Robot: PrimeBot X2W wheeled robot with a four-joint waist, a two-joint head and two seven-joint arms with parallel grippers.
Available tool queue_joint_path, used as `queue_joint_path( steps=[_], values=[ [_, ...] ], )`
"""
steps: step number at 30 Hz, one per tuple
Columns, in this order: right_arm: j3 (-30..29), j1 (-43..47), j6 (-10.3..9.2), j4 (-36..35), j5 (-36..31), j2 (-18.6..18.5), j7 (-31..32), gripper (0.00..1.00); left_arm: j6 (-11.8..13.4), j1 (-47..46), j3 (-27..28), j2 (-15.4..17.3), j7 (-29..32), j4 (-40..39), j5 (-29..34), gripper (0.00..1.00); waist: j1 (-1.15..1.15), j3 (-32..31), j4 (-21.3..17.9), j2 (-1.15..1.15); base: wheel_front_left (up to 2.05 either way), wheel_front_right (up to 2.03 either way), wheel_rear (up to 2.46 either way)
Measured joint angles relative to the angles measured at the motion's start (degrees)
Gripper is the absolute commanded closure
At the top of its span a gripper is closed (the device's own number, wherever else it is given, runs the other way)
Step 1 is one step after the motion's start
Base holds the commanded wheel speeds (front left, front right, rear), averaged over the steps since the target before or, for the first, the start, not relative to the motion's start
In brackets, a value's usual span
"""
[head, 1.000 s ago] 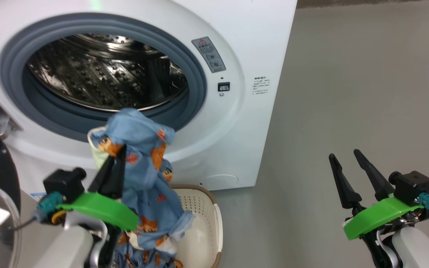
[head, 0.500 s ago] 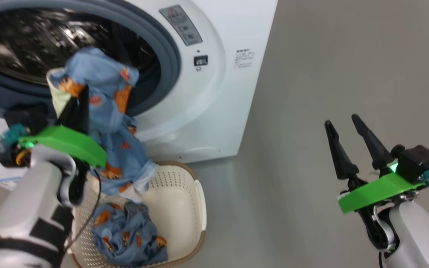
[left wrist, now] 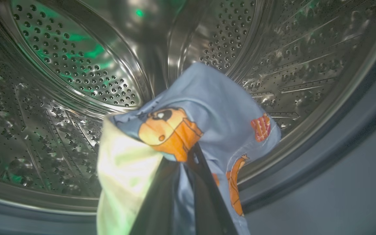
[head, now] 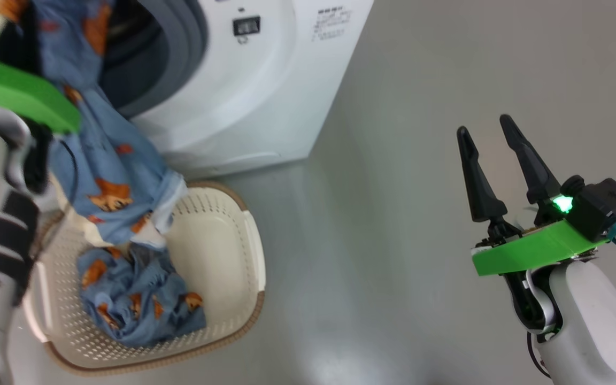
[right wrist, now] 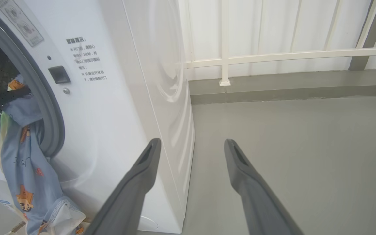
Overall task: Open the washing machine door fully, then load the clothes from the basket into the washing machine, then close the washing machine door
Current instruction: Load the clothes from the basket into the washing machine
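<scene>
My left gripper [left wrist: 188, 153] is shut on a light blue bear-print garment [left wrist: 207, 107] with a cream part, held up at the mouth of the steel drum [left wrist: 77, 65]. The garment [head: 110, 160] hangs down past the grey gasket [head: 179, 48] of the white washing machine [head: 265, 80], its tail over the basket [head: 254, 262]. More of the clothes [head: 131, 305] lie crumpled in the basket. My right gripper [head: 483, 124] stands open over the floor, right of the machine, holding nothing. The washing machine door is out of view.
Grey floor [head: 393, 214] stretches to the right of the machine and basket. Behind it runs a low kerb [right wrist: 289, 93] with a white railing [right wrist: 273, 55]. The machine's side panel [right wrist: 162, 81] stands just left of my right gripper [right wrist: 192, 141].
The head camera has swung down and right. My left gripper has carried the garment from in front of the lower gasket forward into the drum opening. The right gripper stays open.
</scene>
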Motion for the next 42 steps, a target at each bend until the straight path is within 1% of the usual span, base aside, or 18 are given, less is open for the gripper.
queue_joint_path(
  steps=[7,8,9,12,16,19,20,21,22,27,32,36,42],
  values=[
    [-0.29,-0.64,0.0,-0.9,-0.77,2.02,0.0,0.0,-0.24,-8.1,1.13,2.21,-0.15,3.08,1.47,1.0,0.0,6.2,-2.31,0.0,0.0,0.0,0.0],
    [-0.29,-0.64,0.0,-0.9,-0.77,2.02,0.0,0.0,-0.24,-8.1,1.13,2.21,-0.15,3.08,1.47,1.0,0.0,6.2,-2.31,0.0,0.0,0.0,0.0],
    [-0.34,-0.85,0.0,-1.11,-0.92,2.38,0.0,0.0,-0.15,-10.17,1.74,3.04,-0.15,2.7,2.49,1.0,0.0,7.68,-3.06,0.0,0.0,0.0,0.0],
    [-0.64,-1.43,0.0,-1.69,-1.32,2.48,-0.01,0.0,1.1,-13.02,4.13,4.13,-0.15,-1.1,4.59,1.0,0.0,9.58,-4.11,0.0,0.0,0.0,0.0],
    [-0.8,-1.5,0.0,-1.81,-1.41,2.86,-0.04,0.0,3.24,-14.28,8.96,4.58,-0.41,-8.05,7.73,1.0,0.0,11.31,-5.33,0.0,0.0,0.0,0.0],
    [-0.81,-1.57,0.0,-1.63,-1.69,3.18,-0.05,0.0,3.63,-13.72,11.61,4.39,-0.46,-9.96,9.47,1.0,-0.01,11.76,-5.92,0.0,0.0,0.0,0.0],
    [-0.8,-1.57,0.0,-1.49,-1.71,3.25,-0.05,0.0,3.58,-13.32,11.87,4.21,-0.47,-9.27,10.02,0.64,0.0,11.68,-5.97,0.0,0.0,0.0,0.0],
    [-0.73,-1.59,0.0,-1.36,-1.71,3.31,-0.05,0.0,3.38,-12.88,11.92,3.96,-0.47,-8.12,10.43,0.64,-0.01,11.54,-5.97,0.0,0.0,0.0,0.0],
    [-0.65,-1.6,0.0,-1.23,-1.71,3.33,-0.05,0.0,3.05,-12.33,11.82,3.55,-0.48,-6.42,10.58,0.0,-0.01,11.33,-5.93,0.0,0.0,0.0,0.0],
    [-0.57,-1.63,0.0,-0.37,-1.71,3.19,-0.05,0.0,1.76,-11.24,10.37,0.79,0.3,1.58,10.54,0.0,-0.02,10.02,-5.25,0.0,0.0,0.0,0.0],
    [-0.27,-1.81,0.0,0.41,-1.7,2.8,-0.05,0.0,0.64,-11.21,9.87,-0.23,0.69,6.86,10.46,0.0,-0.02,8.29,-4.62,0.0,0.0,0.0,0.0],
    [-0.15,-1.8,0.0,1.11,-1.64,2.3,-0.05,0.0,-0.21,-10.16,9.75,-0.86,0.45,8.71,10.29,0.0,-0.02,6.51,-4.15,0.0,0.0,0.0,0.0],
    [0.2,-1.77,0.0,2.13,-1.12,1.65,-0.05,0.0,-0.93,-5.74,9.51,-2.26,-0.24,7.42,10.32,0.0,-0.02,3.33,-3.1,0.0,0.0,0.0,0.0]
  ],
)
